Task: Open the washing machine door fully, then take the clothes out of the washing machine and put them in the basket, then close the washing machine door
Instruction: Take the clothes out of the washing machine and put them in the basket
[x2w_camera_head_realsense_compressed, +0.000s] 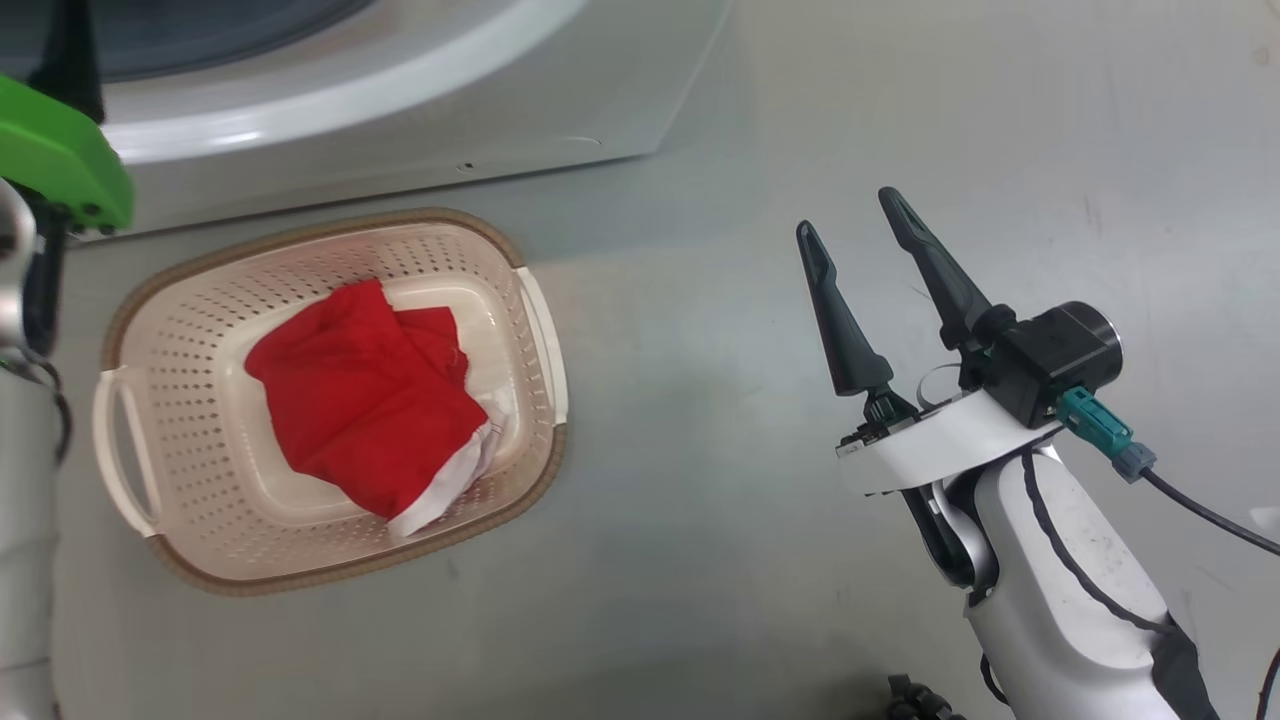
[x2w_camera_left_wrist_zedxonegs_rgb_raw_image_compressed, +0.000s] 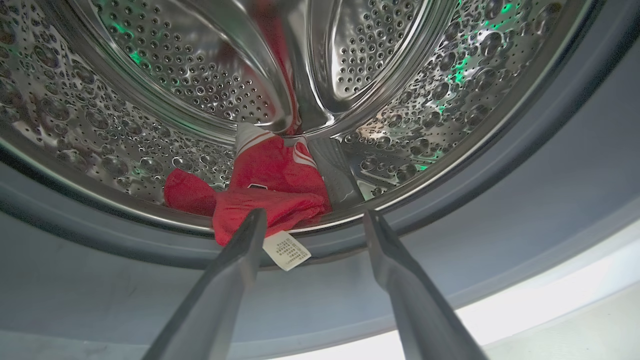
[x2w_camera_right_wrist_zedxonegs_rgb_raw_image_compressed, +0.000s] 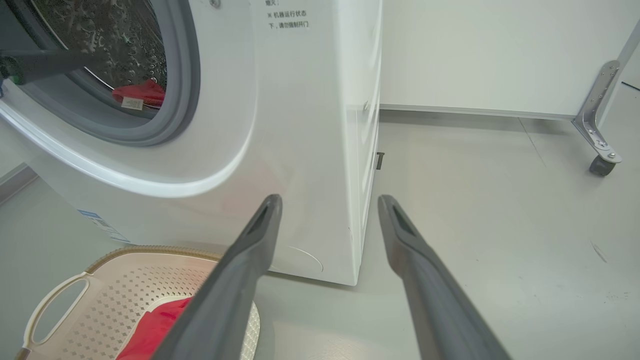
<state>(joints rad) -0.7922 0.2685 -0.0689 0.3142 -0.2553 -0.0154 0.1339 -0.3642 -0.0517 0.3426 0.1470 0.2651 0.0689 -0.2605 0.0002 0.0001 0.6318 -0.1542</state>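
The white washing machine (x2w_camera_right_wrist_zedxonegs_rgb_raw_image_compressed: 300, 125) stands with its mouth uncovered; the door is out of view. Red clothes (x2w_camera_left_wrist_zedxonegs_rgb_raw_image_compressed: 272, 185) with white stripes and a white label (x2w_camera_left_wrist_zedxonegs_rgb_raw_image_compressed: 286, 250) lie at the front lip of the steel drum (x2w_camera_left_wrist_zedxonegs_rgb_raw_image_compressed: 150, 75). My left gripper (x2w_camera_left_wrist_zedxonegs_rgb_raw_image_compressed: 312, 217) is open, its fingertips at the grey gasket (x2w_camera_left_wrist_zedxonegs_rgb_raw_image_compressed: 525, 200), the left fingertip just in front of the red fabric. Another red garment (x2w_camera_head_realsense_compressed: 370, 400) lies in the cream basket (x2w_camera_head_realsense_compressed: 180, 350) on the floor before the machine. My right gripper (x2w_camera_head_realsense_compressed: 850, 215) hangs open and empty over bare floor right of the basket.
Grey floor (x2w_camera_head_realsense_compressed: 750, 550) spreads right of the basket. A metal leg with a caster (x2w_camera_right_wrist_zedxonegs_rgb_raw_image_compressed: 602, 162) stands at the far right by the white wall. A green part of my left arm (x2w_camera_head_realsense_compressed: 55, 150) shows at the upper left of the head view.
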